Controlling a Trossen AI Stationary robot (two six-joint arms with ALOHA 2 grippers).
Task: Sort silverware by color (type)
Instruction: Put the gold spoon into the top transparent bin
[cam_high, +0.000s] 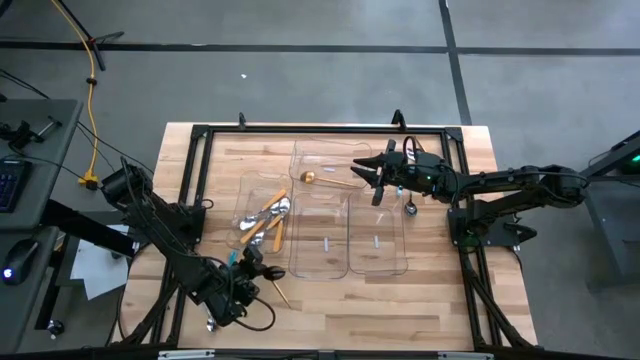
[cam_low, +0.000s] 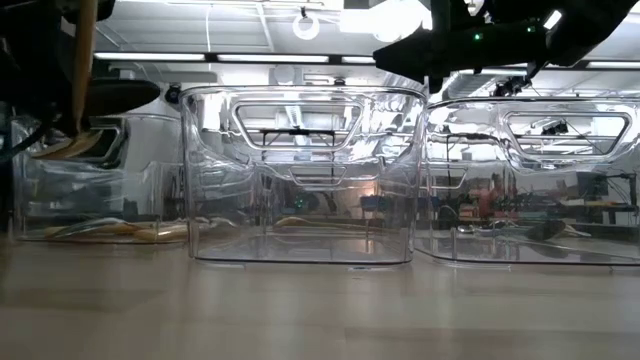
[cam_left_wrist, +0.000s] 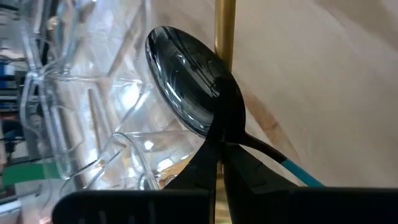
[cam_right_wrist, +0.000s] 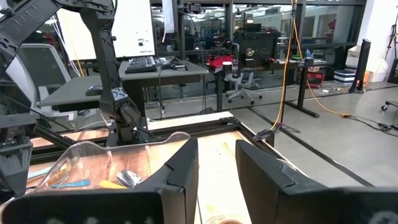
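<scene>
Near the table's front-left corner, left gripper (cam_high: 252, 262) pinches dark teal-handled spoon (cam_left_wrist: 186, 81) | gold spoon (cam_left_wrist: 224, 28) beside | right gripper (cam_high: 372, 176) parted, empty, over clear plastic trays (cam_high: 330, 158)

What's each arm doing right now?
Left gripper shut on dark teal-handled spoon near table's front. Right gripper open, empty, above gold spoon.

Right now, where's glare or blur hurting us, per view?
Low view: ceiling lights glare off the clear trays, contents hard to read. Left wrist view: the dark spoon mirrors the room and the trays behind it blur. High view: evenly lit. Right wrist view: the fingers up close look soft.
</scene>
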